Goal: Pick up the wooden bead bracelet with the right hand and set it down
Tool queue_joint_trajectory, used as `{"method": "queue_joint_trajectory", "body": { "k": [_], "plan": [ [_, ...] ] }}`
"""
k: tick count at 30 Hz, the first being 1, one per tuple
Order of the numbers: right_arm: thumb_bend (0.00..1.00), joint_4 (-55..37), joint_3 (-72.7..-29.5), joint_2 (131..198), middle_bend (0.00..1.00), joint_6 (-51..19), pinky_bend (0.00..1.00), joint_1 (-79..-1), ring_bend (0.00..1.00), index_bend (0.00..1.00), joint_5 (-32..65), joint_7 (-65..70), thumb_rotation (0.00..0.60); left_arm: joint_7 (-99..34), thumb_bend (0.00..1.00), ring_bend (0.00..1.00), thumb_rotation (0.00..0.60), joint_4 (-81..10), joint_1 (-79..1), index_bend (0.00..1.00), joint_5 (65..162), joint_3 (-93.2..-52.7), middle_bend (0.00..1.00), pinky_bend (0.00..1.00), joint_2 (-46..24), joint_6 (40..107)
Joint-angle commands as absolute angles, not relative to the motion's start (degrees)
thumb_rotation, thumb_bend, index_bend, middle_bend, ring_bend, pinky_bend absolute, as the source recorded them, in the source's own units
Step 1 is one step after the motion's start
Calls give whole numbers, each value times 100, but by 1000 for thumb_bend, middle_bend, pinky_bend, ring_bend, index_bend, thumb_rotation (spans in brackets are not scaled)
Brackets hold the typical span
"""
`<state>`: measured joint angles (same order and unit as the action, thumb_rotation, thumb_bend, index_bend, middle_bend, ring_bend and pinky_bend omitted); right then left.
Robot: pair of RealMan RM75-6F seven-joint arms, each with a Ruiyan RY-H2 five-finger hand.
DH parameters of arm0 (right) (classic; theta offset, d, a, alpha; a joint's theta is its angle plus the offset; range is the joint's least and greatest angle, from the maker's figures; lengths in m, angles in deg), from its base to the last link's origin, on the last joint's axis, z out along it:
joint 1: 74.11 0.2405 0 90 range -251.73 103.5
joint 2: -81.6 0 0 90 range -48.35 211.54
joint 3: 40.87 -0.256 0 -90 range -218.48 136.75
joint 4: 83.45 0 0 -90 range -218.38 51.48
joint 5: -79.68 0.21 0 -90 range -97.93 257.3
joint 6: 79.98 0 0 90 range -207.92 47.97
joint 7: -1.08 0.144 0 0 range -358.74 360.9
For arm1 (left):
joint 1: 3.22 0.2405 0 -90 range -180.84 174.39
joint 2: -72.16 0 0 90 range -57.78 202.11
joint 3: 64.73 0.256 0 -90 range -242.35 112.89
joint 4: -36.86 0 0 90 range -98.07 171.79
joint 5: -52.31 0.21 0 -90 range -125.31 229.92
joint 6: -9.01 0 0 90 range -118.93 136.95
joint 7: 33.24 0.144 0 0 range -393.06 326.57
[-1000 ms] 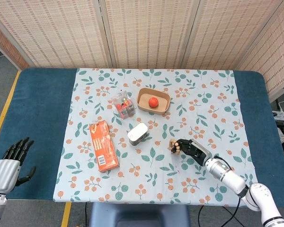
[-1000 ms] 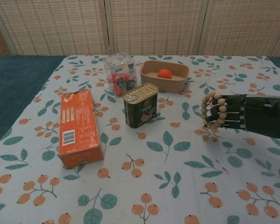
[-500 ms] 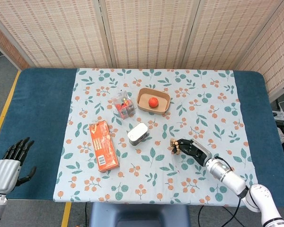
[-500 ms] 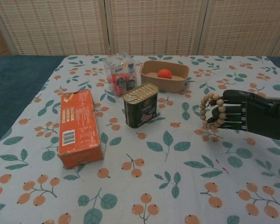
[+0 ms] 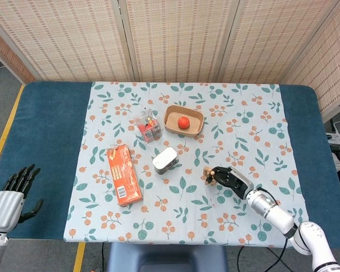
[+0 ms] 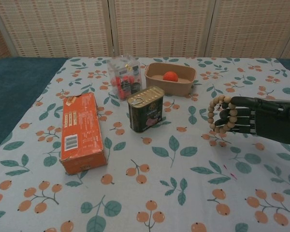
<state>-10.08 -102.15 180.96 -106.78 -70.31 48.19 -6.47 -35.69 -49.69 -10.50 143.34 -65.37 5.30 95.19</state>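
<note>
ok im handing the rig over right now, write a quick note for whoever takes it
Right hand: holds the bracelet, looped over its fingers, above the cloth to the right of the tin.
Left hand: open, holding nothing, at the table's near left corner.
Done: bracelet picked up.
Left: lower it and set it down on the cloth, then let go.

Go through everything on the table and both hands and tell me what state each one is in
Wooden bead bracelet: looped over the right hand's fingers, off the cloth.
Right hand: holds the bracelet.
Left hand: open, holding nothing.
Tin can: upright, lid on.
Orange box: lying flat.
Tray: holds one red ball.
</note>
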Motion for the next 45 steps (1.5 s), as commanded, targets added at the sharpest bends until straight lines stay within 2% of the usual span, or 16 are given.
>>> {"method": "queue_joint_trajectory", "body": {
  "k": [1,5,8,10,14,17,19,21,24,26,28,32,35,40,42,45],
  "plan": [
    [402,-1011,-10233,18103,531,-10685,204,-7041,335,526,4826,-669,474,-3575,394,0,600,-4966,-1044,0,14343,-6533,0,151,529,9531],
    [412,-1015,-10263,18104,534,-10710,205,-7062,335,530,4846,-694,482,-3582,393,0,600,-4967,-1048,0,14346,-6533,0,151,533,9529],
    [480,-1014,-10273,18107,535,-10726,206,-7075,335,531,4852,-719,504,-3574,393,0,600,-4975,-1046,0,14341,-6535,0,151,532,9529],
    [575,-1013,-10280,18112,535,-10729,207,-7083,334,530,4847,-749,524,-3572,393,0,600,-4974,-1046,0,14345,-6534,0,151,532,9533],
    [845,-1015,-10297,18135,535,-10739,208,-7099,335,515,4807,-873,600,-3571,394,0,600,-4982,-1045,0,14341,-6537,0,151,533,9534],
    [925,-1007,-10305,18145,535,-10737,209,-7108,335,504,4780,-951,600,-3576,393,0,600,-4979,-1046,0,14344,-6536,0,151,535,9533],
    [937,-1001,-10303,18151,535,-10736,209,-7118,335,492,4774,-981,600,-3581,393,0,600,-4978,-1043,0,14349,-6534,0,151,536,9541],
    [902,-996,-10289,18147,534,-10735,209,-7123,335,474,4776,-977,600,-3583,394,0,600,-4979,-1042,0,14352,-6536,0,152,535,9548],
    [626,-984,-10264,18125,534,-10725,209,-7121,334,447,4753,-991,571,-3584,394,0,600,-4987,-1043,0,14361,-6535,0,152,539,9553],
    [447,-969,-10255,18115,534,-10712,209,-7121,333,440,4737,-1009,497,-3591,393,0,600,-4974,-1042,0,14373,-6530,0,151,540,9557],
    [346,-956,-10237,18098,534,-10700,209,-7121,331,433,4726,-1007,437,-3596,393,0,600,-4965,-1045,0,14379,-6529,0,152,538,9557],
    [216,-951,-10217,18070,534,-10719,209,-7123,329,425,4725,-1000,359,-3599,394,0,600,-4965,-1041,0,14390,-6528,0,153,534,9572],
    [176,-962,-10222,18060,534,-10742,209,-7114,329,424,4750,-977,337,-3591,393,0,600,-4968,-1043,0,14392,-6531,0,153,528,9576],
    [168,-968,-10204,18033,534,-10767,209,-7095,329,438,4769,-932,348,-3593,393,0,600,-4965,-1040,0,14385,-6532,0,154,526,9577],
    [192,-966,-10211,18031,534,-10770,209,-7091,329,470,4791,-908,396,-3590,393,0,600,-4965,-1042,0,14382,-6535,0,155,522,9575],
    [298,-982,-10193,18031,537,-10807,209,-7078,329,517,4823,-870,469,-3594,392,0,600,-4964,-1037,0,14377,-6536,0,155,528,9580]
  ]
}}
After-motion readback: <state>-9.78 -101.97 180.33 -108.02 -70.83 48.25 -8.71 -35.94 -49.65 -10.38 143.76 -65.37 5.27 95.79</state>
